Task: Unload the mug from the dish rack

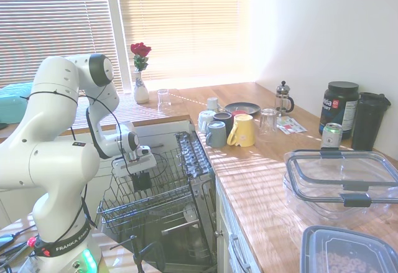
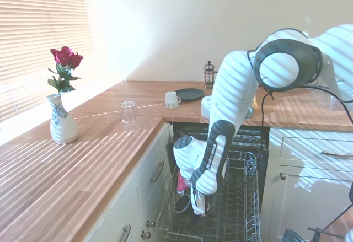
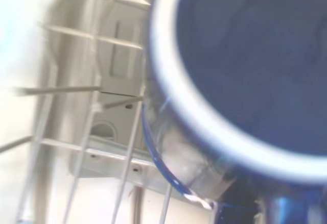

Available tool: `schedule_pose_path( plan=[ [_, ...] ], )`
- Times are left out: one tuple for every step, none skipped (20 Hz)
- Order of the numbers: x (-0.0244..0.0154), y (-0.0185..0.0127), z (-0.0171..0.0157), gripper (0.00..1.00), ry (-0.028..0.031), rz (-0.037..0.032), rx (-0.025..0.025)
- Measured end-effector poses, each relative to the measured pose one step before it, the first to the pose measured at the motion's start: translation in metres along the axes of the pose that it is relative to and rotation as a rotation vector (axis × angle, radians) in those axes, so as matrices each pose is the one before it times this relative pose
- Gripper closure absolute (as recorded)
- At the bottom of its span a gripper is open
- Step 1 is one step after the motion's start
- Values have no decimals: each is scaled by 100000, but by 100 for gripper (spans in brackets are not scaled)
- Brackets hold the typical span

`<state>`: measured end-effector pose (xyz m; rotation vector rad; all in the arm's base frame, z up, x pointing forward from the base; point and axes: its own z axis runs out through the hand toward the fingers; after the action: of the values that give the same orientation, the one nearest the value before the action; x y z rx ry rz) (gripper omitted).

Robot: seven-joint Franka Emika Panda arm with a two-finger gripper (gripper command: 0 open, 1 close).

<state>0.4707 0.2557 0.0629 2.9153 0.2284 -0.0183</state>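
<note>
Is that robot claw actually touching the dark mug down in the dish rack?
Cannot tell. In the second exterior view the gripper sits right beside the mug in the dish rack, but the arm hides any contact or gap.

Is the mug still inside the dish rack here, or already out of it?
Inside. In the second exterior view the mug sits low among the wires of the dish rack, with the pincer right beside it.

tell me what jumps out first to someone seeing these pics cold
The big white arm reaching down into the pulled-out dish rack, its gripper right at a dark mug that fills the wrist view. Then the red rose in its vase by the sunlit blinds, and the cluster of mugs on the wooden counter.
</note>
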Motion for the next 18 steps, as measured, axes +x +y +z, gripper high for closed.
schedule_pose_path(
  plan=[
    [-130, -11, -803, 100, 881, 221, 155],
    [-23, 0, -691, 100, 922, 315, 123],
    [38, -11, -539, 100, 723, 321, 81],
    [60, -66, -340, 100, 461, 248, 19],
    [26, -74, -219, 100, 205, 220, -53],
    [-2, -61, -159, 100, 18, 129, -172],
    [16, -20, -172, 100, -10, 65, -214],
    [70, 13, -331, 100, 119, -4, -256],
    [130, 21, -486, 100, 328, 60, -65],
    [174, 90, -611, 100, 235, 183, -62],
    [215, 94, -789, 100, 460, 289, 5],
    [208, 79, -855, 100, 472, 547, 14],
    [202, 93, -894, 100, 367, 677, -67],
    [212, 88, -933, 100, 660, 540, -163],
    [215, 165, -935, 100, 512, 760, -298],
    [250, 268, -945, 100, 559, 719, -389],
    [276, 332, -941, 100, 554, 830, -211],
    [285, 324, -905, 100, 614, 590, -95]
  ],
)
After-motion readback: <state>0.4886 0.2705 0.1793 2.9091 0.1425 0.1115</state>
